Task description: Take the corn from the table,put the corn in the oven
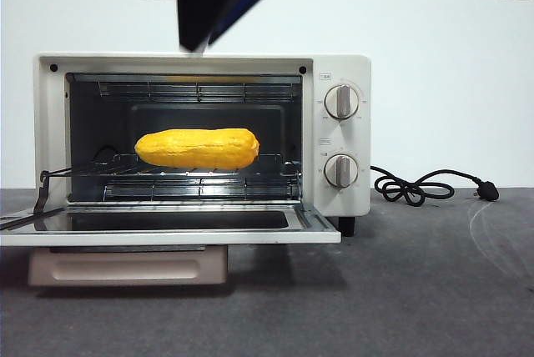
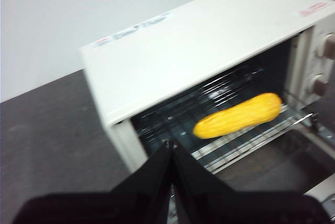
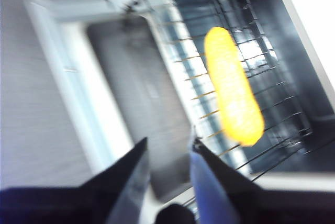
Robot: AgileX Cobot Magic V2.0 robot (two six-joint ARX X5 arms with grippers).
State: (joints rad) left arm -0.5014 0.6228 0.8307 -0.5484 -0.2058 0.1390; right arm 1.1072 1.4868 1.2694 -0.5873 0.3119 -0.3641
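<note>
The corn (image 1: pixel 197 148) (image 2: pixel 238 115) (image 3: pixel 233 85) lies lengthwise on the wire rack inside the cream-white oven (image 1: pixel 350 123) (image 2: pixel 209 35), free of both grippers. The oven's glass door (image 1: pixel 167 236) (image 3: pixel 131 109) hangs open, flat in front. My right gripper (image 3: pixel 168 143) is open and empty above the door, a short way back from the corn. It is probably the black tip (image 1: pixel 200 40) above the oven's top in the front view. My left gripper (image 2: pixel 170 145) is shut and empty, up and off the oven's left side.
The oven stands on the dark grey table (image 1: pixel 417 290). Its two knobs (image 1: pixel 341 101) are on the right panel. A black cord (image 1: pixel 417 186) curls on the table to the oven's right. A crumb tray (image 1: pixel 125 265) sticks out under the open door.
</note>
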